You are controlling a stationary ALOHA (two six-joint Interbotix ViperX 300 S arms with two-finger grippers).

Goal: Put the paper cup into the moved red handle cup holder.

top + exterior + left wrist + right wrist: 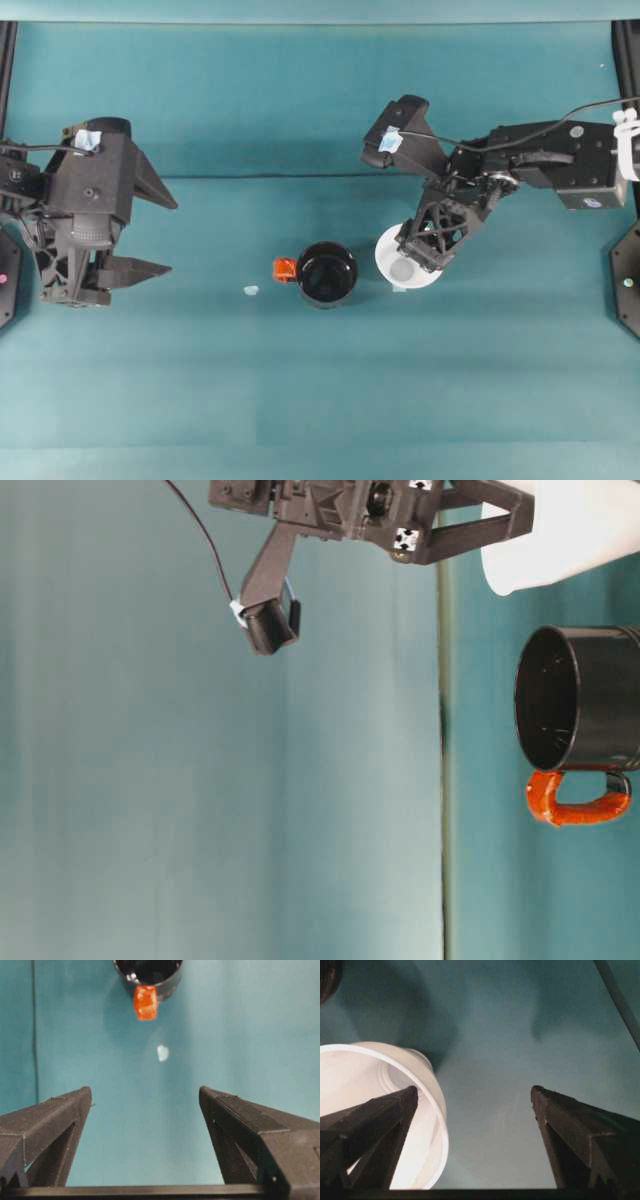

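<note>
The white paper cup [391,252] stands upright, just right of the glossy black red handle cup holder [327,275], whose orange-red handle [285,269] points left. My right gripper [418,258] hangs open over the cup. In the right wrist view one finger [375,1120] sits over the cup's mouth [365,1075] and the other outside it, with the cup's wall between them. The table-level view shows the cup [570,530] beside the holder [585,700]. My left gripper [160,230] is open and empty at the far left, facing the holder [150,972].
A small pale scrap [251,290] lies on the teal cloth left of the handle, also in the left wrist view [162,1052]. Black frame posts [628,60] stand at the table's side edges. A cloth seam [250,177] runs across the back.
</note>
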